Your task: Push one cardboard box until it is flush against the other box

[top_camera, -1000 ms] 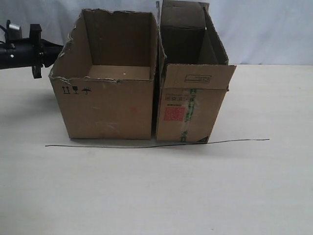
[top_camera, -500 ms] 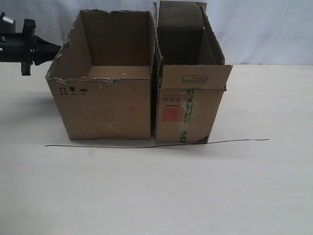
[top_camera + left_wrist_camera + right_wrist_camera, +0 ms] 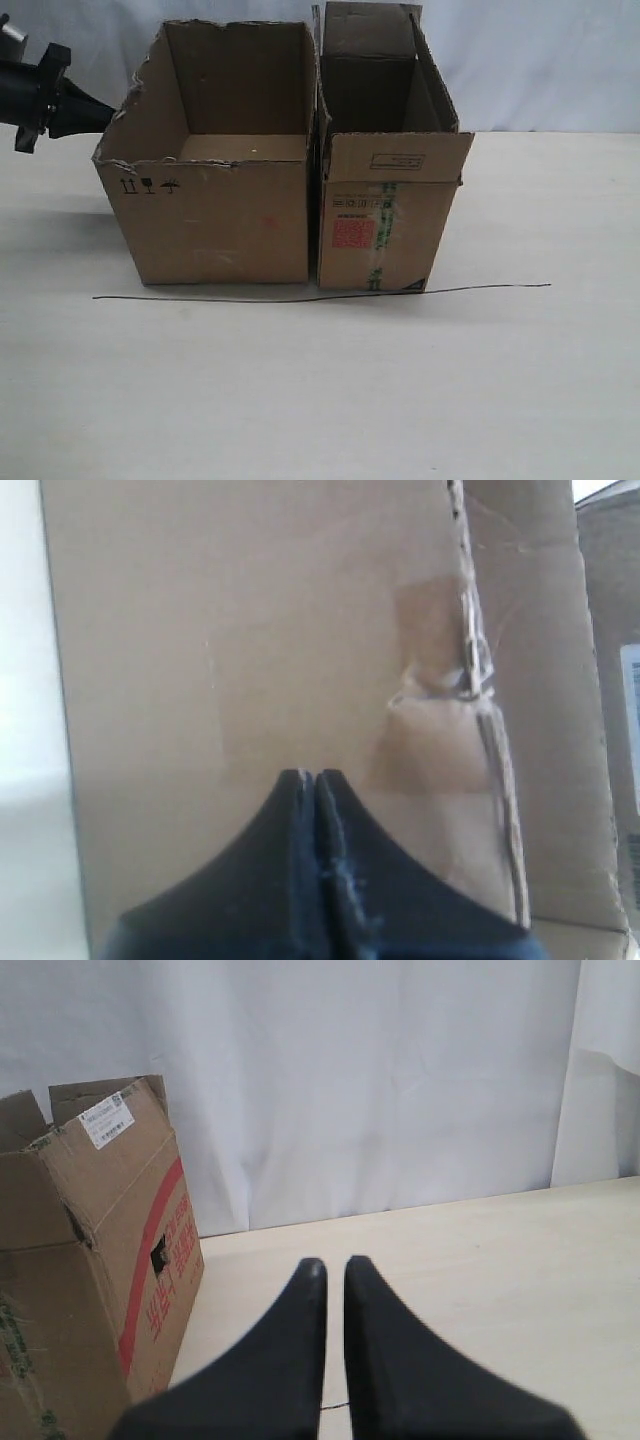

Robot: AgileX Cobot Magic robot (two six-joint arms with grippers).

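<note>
Cardboard box (image 3: 215,215), empty, light and flimsy at its torn rim, sits beside the other box (image 3: 385,220) on the worktop (image 3: 320,380), best shoved low on its stiff side wall by the clenched left end effector (image 3: 315,777).

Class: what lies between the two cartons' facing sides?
Nothing visible: in the exterior view only a thin dark seam separates the cardboard box from the other box.

Left matte black tapered claw (image 3: 315,780), scuffed pale along the fingertips; right matte black tapered claw (image 3: 335,1265), unmarked.
</note>
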